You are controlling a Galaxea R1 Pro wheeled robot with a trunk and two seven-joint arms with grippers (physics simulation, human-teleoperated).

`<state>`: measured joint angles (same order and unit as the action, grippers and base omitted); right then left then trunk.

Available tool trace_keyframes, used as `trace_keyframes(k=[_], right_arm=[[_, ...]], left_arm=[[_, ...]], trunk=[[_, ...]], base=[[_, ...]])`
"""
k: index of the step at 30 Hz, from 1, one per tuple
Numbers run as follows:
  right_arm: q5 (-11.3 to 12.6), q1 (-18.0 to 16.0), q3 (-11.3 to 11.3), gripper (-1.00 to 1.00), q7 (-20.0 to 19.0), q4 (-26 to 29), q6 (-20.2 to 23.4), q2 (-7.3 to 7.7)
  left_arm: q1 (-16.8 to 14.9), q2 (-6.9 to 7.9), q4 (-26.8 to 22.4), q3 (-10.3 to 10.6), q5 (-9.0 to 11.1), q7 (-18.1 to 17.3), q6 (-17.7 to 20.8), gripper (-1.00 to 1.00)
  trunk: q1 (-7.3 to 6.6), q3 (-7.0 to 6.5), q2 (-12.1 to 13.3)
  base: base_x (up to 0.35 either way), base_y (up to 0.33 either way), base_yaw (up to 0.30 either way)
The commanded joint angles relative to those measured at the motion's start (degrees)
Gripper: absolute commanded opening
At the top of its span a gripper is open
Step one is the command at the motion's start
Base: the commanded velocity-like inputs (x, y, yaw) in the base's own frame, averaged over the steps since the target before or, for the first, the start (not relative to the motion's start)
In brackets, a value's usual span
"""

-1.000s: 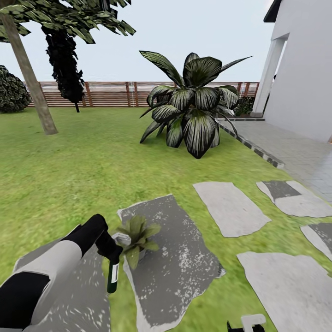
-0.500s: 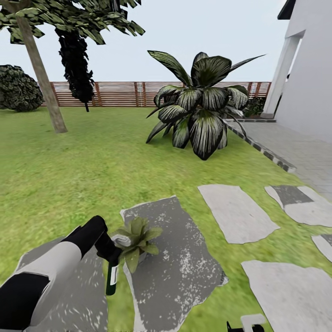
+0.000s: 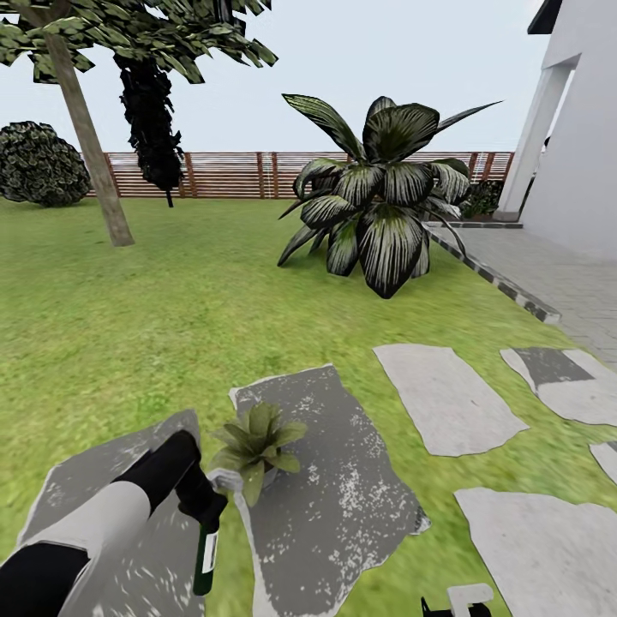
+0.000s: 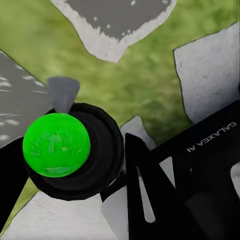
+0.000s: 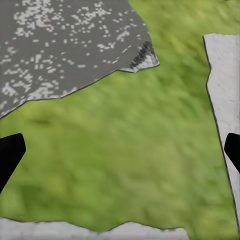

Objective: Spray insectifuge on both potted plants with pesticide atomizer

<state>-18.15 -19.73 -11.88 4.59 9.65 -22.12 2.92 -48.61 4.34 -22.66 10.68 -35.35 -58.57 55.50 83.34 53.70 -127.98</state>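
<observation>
The pesticide atomizer (image 3: pixel 206 557), a slim dark green bottle with a white label, hangs bottom-down from my left gripper (image 3: pixel 204 507), which is shut on its upper part. Its pale spray top (image 3: pixel 226 481) sits right beside a potted plant (image 3: pixel 255 440), a small rosette of pointed green leaves on a dark grey stepping stone (image 3: pixel 334 488) in the garden lawn (image 3: pixel 171 326). In the left wrist view the atomizer (image 4: pixel 56 145) appears end-on as a bright green disc in a dark ring, next to a black finger (image 4: pixel 150 195). My right gripper (image 5: pixel 120 155) is open over grass.
A big dark plant with striped broad leaves (image 3: pixel 381 206) stands ahead at mid-distance. Pale stepping stones (image 3: pixel 446 398) lie to the right, with a paved path (image 3: pixel 557 283) and white house wall (image 3: pixel 583 154) beyond. A tree trunk (image 3: pixel 90 141), round bush (image 3: pixel 38 163) and slatted fence (image 3: pixel 231 174) stand at the back.
The head view has turned a little to the left. My left gripper with the atomizer has dropped lower and nearer to me, relative to the potted plant.
</observation>
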Motion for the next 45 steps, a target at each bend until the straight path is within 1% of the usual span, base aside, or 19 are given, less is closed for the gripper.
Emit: trace_keyframes(k=[1,3,7,9,10,13,15,18,23,28,35,38,42,45], right_arm=[[-0.59,-0.04,-0.34,1.00,0.21,-0.07,-0.20,-0.01],[-0.58,-0.04,-0.34,1.00,0.19,-0.07,-0.20,-0.01],[-0.60,-0.04,-0.32,1.00,0.17,-0.07,-0.20,-0.01],[-0.60,-0.04,-0.33,1.00,0.17,-0.07,-0.20,-0.01],[-0.59,-0.04,-0.33,1.00,0.16,-0.07,-0.20,-0.01],[-0.59,-0.04,-0.34,1.00,0.16,-0.07,-0.20,-0.01],[-0.58,-0.04,-0.34,1.00,0.16,-0.07,-0.20,-0.01],[-0.57,-0.04,-0.34,1.00,0.16,-0.07,-0.20,-0.01],[-0.54,-0.04,-0.34,1.00,0.24,-0.07,-0.20,-0.01],[-0.57,-0.04,-0.34,1.00,0.25,-0.07,-0.20,-0.01],[-0.57,-0.04,-0.34,1.00,0.25,-0.07,-0.20,-0.01],[-0.57,-0.04,-0.33,1.00,0.25,-0.07,-0.20,-0.01],[-0.57,-0.04,-0.34,1.00,0.25,-0.07,-0.20,-0.01],[-0.54,-0.04,-0.34,1.00,0.25,-0.07,-0.20,0.04]], left_arm=[[0.09,0.01,-0.19,-0.06,-0.46,-0.59,0.23,-1.00],[0.08,-0.08,-0.72,-0.07,-0.43,-0.53,0.34,-1.00],[-0.29,-0.31,-5.88,-0.11,-0.42,0.20,1.09,-1.00],[-0.44,-0.73,-7.46,-0.13,-0.42,0.37,1.61,-1.00],[-0.55,-1.21,-8.03,-0.13,-0.42,0.42,1.79,-1.00],[-0.58,-2.46,-8.42,-0.09,-0.44,0.47,1.94,-1.00],[-0.26,-2.91,-8.17,-0.06,-0.47,0.47,1.94,-1.00],[0.19,-2.91,-7.90,0.02,-0.49,0.44,1.77,-1.00],[2.97,-2.50,-7.78,-0.04,-0.50,0.94,1.22,-1.00],[4.63,-2.43,-7.75,-0.08,-0.14,5.52,1.06,-1.00],[4.83,-3.00,-8.44,-0.48,0.10,6.43,0.93,-1.00],[4.82,-3.17,-8.75,-1.37,0.11,6.50,1.00,-1.00],[4.66,-3.93,-9.51,-1.82,0.05,6.70,1.02,-1.00],[4.61,-4.11,-9.94,-2.14,0.03,7.14,1.07,-1.00]], trunk=[[-0.01,0.05,-0.02],[-0.01,0.05,-0.02],[-0.01,0.05,-0.02],[-0.01,0.05,-0.02],[-0.01,0.05,-0.02],[-0.01,0.05,-0.02],[-0.01,0.05,-0.02],[-0.01,0.05,-0.02],[-0.01,0.05,-0.02],[-0.01,0.05,-0.02],[-0.01,0.05,-0.02],[-0.01,0.05,-0.02],[-0.01,0.05,-0.02],[-0.01,0.05,-0.02]], base=[[0.000,0.000,0.000],[0.000,0.000,0.000],[0.000,0.000,0.000],[0.000,0.000,0.000],[0.000,0.000,0.000],[0.000,0.000,0.000],[0.000,0.000,0.000],[0.000,0.000,0.000],[0.000,0.000,0.000],[0.000,0.000,-0.019],[0.000,0.000,-0.246],[0.000,0.000,-0.239],[0.000,0.000,-0.090],[0.000,0.000,-0.012]])
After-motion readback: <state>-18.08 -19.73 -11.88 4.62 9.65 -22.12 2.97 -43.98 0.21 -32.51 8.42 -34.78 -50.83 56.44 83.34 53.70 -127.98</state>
